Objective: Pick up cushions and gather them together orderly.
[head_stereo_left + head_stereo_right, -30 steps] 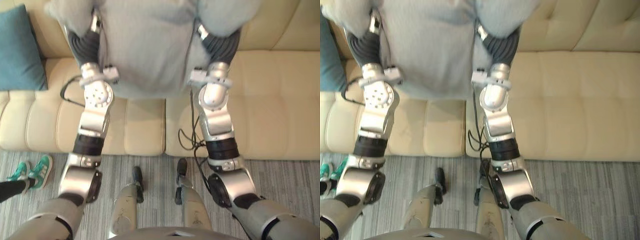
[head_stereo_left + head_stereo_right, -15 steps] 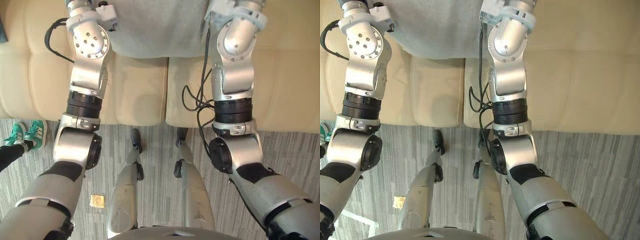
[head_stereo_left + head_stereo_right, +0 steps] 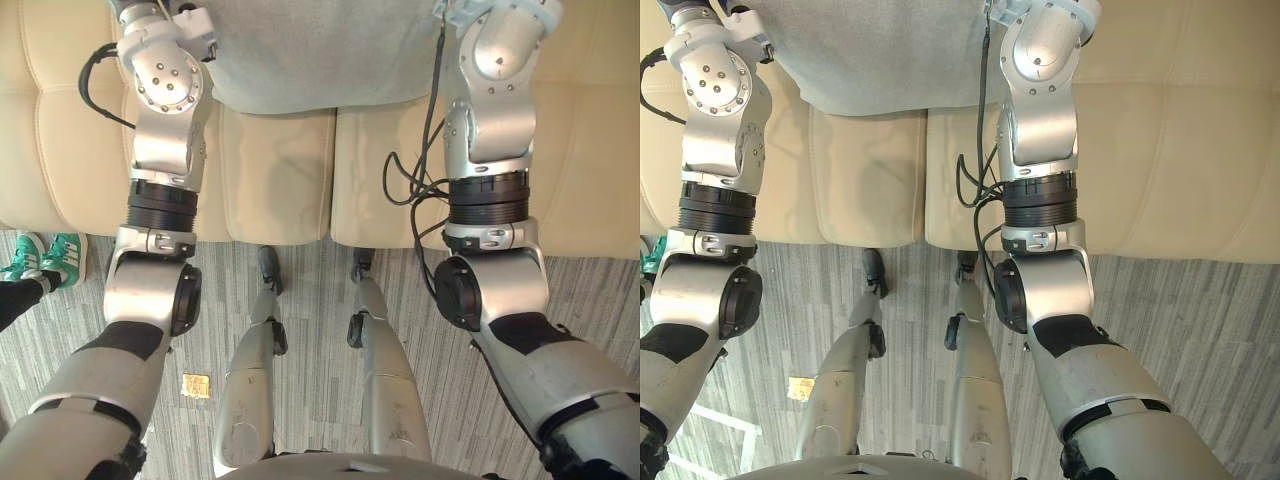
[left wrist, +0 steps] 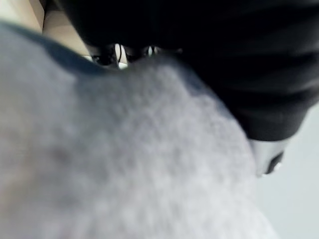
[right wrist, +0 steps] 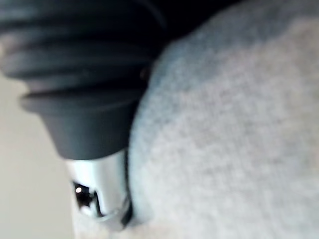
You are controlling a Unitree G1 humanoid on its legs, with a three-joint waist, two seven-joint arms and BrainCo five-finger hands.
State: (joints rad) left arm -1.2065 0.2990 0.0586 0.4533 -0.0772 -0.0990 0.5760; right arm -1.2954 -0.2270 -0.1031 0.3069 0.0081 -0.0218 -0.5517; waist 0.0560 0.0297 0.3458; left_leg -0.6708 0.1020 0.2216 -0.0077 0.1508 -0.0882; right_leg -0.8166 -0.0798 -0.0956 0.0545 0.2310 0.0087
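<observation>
Cream leather sofa (image 3: 275, 180) is recorded on the far side of grey striped carpet (image 3: 600, 300). One pale grey fleecy cushion (image 3: 310, 50) is seen at the far edge, over the middle of the seat. The left hand (image 4: 209, 59) and right hand (image 5: 75, 64) are pressed against its fabric; whether either is closed cannot be told. Apparently the cushion is carried; placement beside others is judged outstanding.

You have a grey cushion (image 3: 890, 50) at the top, between the left arm (image 3: 715, 140) and the right arm (image 3: 1040, 130). Its lower edge lies over the seat of the cream sofa (image 3: 1160, 150). Whether it rests there, you cannot tell. In front of the sofa runs striped grey carpet (image 3: 1200, 320), with a small yellow scrap (image 3: 800, 388) on it.
</observation>
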